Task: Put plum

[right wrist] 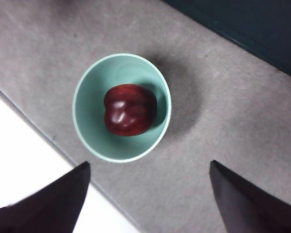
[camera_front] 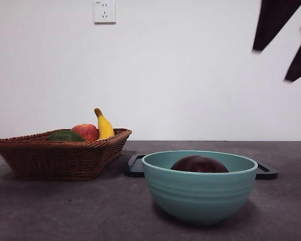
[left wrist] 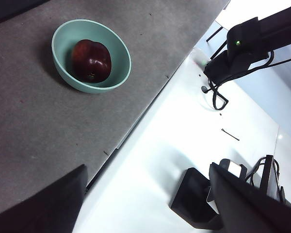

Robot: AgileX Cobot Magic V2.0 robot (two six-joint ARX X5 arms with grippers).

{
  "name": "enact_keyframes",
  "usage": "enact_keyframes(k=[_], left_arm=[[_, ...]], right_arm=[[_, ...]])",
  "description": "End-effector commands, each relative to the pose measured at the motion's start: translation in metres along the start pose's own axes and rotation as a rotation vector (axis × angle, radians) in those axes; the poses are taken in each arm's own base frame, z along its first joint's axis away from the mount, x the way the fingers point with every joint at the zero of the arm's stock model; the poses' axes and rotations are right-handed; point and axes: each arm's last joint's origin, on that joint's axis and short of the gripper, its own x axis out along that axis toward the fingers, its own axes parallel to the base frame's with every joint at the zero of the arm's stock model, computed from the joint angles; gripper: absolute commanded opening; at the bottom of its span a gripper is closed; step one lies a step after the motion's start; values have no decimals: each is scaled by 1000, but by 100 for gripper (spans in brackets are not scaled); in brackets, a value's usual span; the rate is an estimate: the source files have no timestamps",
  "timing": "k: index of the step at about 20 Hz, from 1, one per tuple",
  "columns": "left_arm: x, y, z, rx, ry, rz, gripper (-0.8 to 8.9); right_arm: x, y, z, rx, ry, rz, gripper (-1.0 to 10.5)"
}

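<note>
The plum [camera_front: 199, 164] is dark maroon and glossy and lies inside the teal bowl [camera_front: 199, 193] at the table's front middle. It also shows in the left wrist view [left wrist: 91, 60] and the right wrist view [right wrist: 130, 109]. My right gripper [right wrist: 148, 199] is open and empty, high above the bowl [right wrist: 89, 136]. My left gripper [left wrist: 150, 204] is open and empty, well away from the bowl [left wrist: 63, 73], over the table's edge. Black fingertips [camera_front: 271, 25] show at the top right of the front view; they are my right gripper's.
A wicker basket [camera_front: 60, 158] at the left holds a dark green fruit [camera_front: 65, 136], a red apple [camera_front: 86, 131] and a banana [camera_front: 104, 125]. A flat black tray [camera_front: 134, 166] lies behind the bowl. The grey mat's edge [left wrist: 136, 121] borders a white surface.
</note>
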Motion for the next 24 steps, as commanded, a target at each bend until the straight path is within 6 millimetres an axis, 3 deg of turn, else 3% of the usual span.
enact_keyframes(k=[1,12,21,24], left_arm=[[-1,-1,3,29,-12,-7,402],[-1,-1,3,28,-11,-7,402],[-1,-1,3,28,-11,-7,402],[-1,-1,3,31,-14,-6,402]], right_arm=[[16,2,13,-38,23,-26,345],[85,7,36,-123,122,-123,215],[122,-1,32,-117,192,-125,209],[127,-4,26,-113,204,-125,145]])
